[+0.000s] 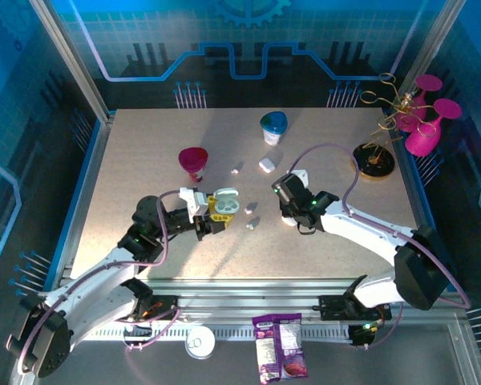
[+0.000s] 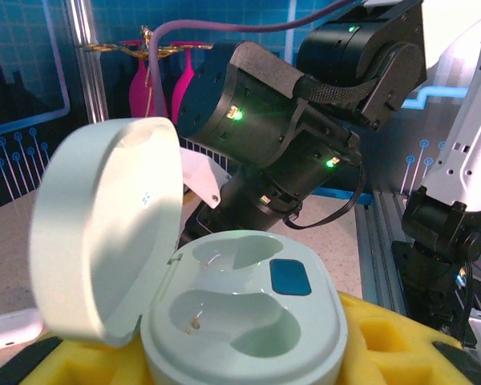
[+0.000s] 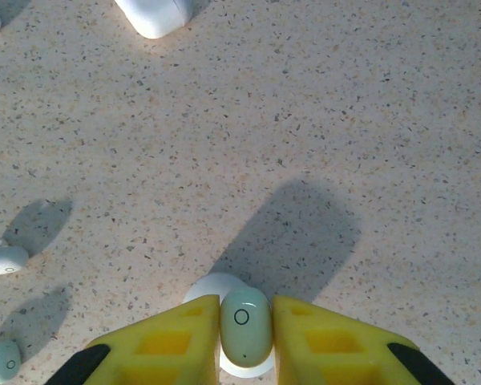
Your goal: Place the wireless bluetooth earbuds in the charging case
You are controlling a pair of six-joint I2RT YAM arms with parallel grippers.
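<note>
Earbud [image 3: 244,337], circle-marked, between right gripper's fingers; left gripper [image 1: 217,213] clamps open charging case [image 2: 240,321].

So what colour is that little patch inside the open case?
Dark blue patch, set in the pale mint-white case. The left wrist view shows it best.

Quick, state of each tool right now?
Left tool: closed on the open pale green plastic charging case.
Right tool: part open around a small pale green plastic earbud.

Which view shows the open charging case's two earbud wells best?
Left wrist: the charging case sits close up, lid raised, both wells plainly empty. Top external shows it small from above, held in the left gripper, with the wells hard to make out.
</note>
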